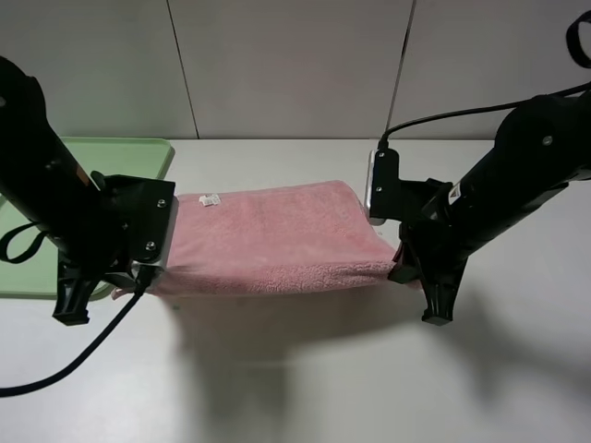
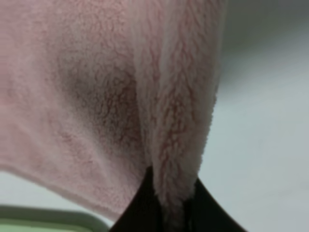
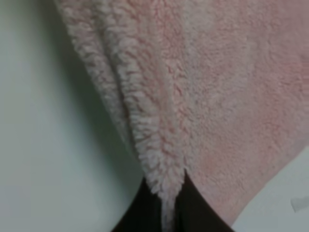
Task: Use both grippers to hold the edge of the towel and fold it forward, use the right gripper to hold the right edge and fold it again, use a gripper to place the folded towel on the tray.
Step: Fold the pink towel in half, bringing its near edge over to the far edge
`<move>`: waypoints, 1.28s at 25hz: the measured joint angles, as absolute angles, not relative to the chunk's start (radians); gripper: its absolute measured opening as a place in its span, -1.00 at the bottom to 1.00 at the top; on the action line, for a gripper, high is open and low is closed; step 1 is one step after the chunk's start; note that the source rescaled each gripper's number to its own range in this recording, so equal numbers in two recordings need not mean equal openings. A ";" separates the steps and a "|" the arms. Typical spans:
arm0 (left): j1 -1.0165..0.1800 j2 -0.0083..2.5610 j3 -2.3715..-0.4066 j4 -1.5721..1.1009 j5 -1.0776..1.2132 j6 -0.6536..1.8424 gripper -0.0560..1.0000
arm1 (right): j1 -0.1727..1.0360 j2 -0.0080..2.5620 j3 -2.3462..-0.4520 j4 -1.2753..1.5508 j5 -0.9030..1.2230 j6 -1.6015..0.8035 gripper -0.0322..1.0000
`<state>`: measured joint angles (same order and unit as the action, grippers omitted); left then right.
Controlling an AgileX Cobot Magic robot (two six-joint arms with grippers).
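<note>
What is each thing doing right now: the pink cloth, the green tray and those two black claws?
towel: near edge lifted off the table, stretched between both claws.
left claw: shut on the towel's left end.
right claw: shut on the towel's right end.
tray: flat on the table at far left, towel not on it.

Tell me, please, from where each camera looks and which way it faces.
Exterior high: high above the table, facing down toward the wall; sees towel, tray; both arms show.
Left wrist: behind the left gripper, facing along it to the towel edge it pinches; dark jaw tips show.
Right wrist: likewise, the right gripper.
Shared: all show the towel; exterior and left wrist show the tray.
</note>
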<state>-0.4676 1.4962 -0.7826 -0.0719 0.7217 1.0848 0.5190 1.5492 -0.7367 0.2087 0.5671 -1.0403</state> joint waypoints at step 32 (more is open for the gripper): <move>-0.474 1.351 -0.845 -0.130 0.938 0.859 -0.89 | 0.522 1.267 -0.739 0.165 0.791 -0.824 -0.94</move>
